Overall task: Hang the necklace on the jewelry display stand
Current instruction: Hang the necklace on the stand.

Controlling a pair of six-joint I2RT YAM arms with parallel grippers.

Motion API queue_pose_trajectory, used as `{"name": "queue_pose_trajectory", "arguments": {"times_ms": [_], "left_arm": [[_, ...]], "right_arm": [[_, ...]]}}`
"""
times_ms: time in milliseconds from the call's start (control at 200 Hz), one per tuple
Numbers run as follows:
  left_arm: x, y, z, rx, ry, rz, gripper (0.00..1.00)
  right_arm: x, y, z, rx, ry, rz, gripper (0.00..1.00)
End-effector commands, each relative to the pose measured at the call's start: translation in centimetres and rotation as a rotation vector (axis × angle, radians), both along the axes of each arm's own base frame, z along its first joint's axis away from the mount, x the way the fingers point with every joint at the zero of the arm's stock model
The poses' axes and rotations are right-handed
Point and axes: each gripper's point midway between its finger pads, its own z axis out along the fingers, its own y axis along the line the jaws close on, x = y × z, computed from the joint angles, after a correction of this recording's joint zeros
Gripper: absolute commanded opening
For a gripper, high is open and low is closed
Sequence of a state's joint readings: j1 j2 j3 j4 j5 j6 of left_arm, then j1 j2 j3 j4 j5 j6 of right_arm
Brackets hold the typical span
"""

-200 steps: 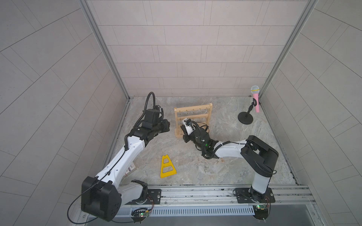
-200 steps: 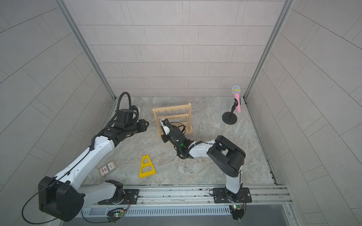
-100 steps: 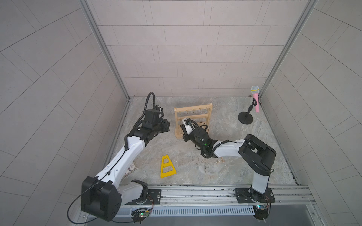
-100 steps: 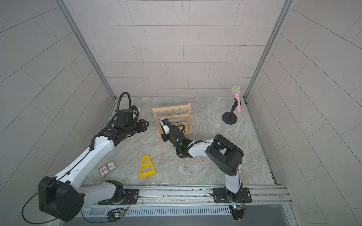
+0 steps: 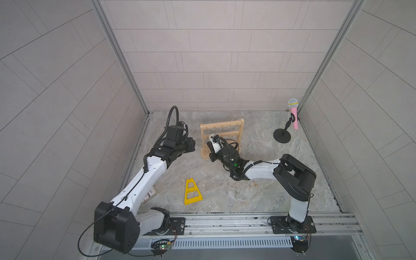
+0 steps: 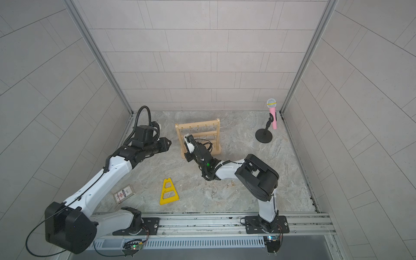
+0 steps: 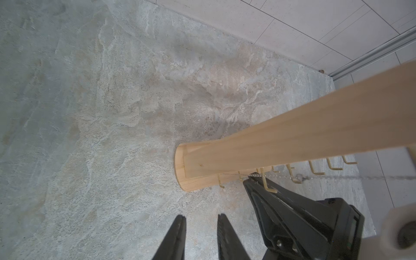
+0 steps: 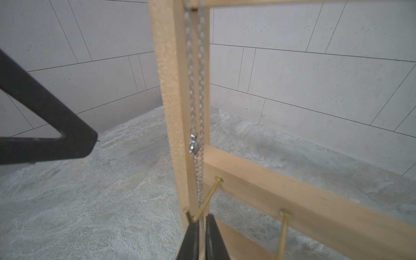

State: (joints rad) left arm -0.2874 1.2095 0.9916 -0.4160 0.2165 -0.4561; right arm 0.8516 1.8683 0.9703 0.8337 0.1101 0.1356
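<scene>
**A:** Right wrist view, nearest first: right gripper (image 8: 202, 221) pinched tight on the necklace (image 8: 193, 144), right beside a brass hook (image 8: 208, 198) on the middle bar.

**B:** And the chain past that?

**A:** Two strands run up along the upright of the jewelry display stand (image 8: 175, 90) to the bar above. Can't tell if it's hooked there.

**B:** Left gripper?

**A:** Left wrist view: left gripper (image 7: 201, 216) has its jaws parted with nothing between them. It's near the stand's end, not touching.

**B:** Top views?

**A:** In both, a yellow triangular frame (image 5: 192, 191) lies flat up front. The stand is upright on the table (image 5: 258, 135) behind the grippers. The pink microphone (image 5: 294, 118) is in the far right corner.
</scene>
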Motion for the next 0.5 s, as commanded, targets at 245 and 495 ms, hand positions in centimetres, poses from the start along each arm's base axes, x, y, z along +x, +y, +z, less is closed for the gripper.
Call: {"name": "queue_pose_trajectory", "arguments": {"times_ms": [245,495], "left_arm": [[0.22,0.34,-0.26,0.002,0.001,0.014,0.29],[0.24,0.37,-0.31,0.004,0.002,0.015,0.29]], "right_arm": [[0.49,-0.19,0.37,0.018,-0.011,-0.009,0.1],[0.71,-0.06,0.2,0.019,-0.009,-0.008,0.1]]}}
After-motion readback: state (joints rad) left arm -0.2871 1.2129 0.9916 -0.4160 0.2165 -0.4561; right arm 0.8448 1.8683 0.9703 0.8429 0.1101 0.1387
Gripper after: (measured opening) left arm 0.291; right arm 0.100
